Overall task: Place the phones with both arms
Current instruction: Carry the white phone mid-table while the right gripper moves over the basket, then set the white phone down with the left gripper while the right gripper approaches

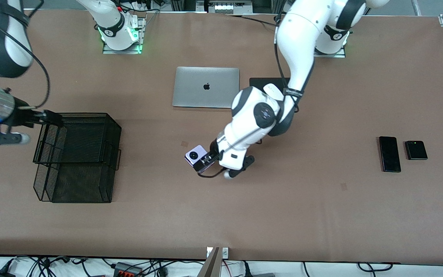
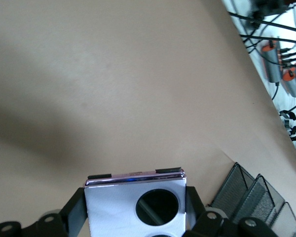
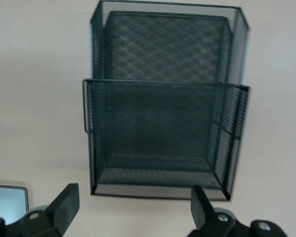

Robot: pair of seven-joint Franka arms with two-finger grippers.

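Brown table (image 1: pixel 321 215), task barely begun: the left gripper (image 1: pixel 206 161) clamped the lavender flip phone (image 1: pixel 195 156) over mid-table, while the black slab phone (image 1: pixel 389 154) and black flip phone (image 1: pixel 416 150) lay untouched toward the left arm's end. The right gripper (image 3: pixel 133 202) was moving, wide open, at the edge of the mesh organizer (image 1: pixel 77 154), compartments empty.

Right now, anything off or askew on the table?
Nothing stands out. The left gripper holds the lavender flip phone squarely between its fingers above bare table. The black slab phone and black flip phone lie flat, side by side. The right gripper is moving, open, at the edge of the mesh basket.
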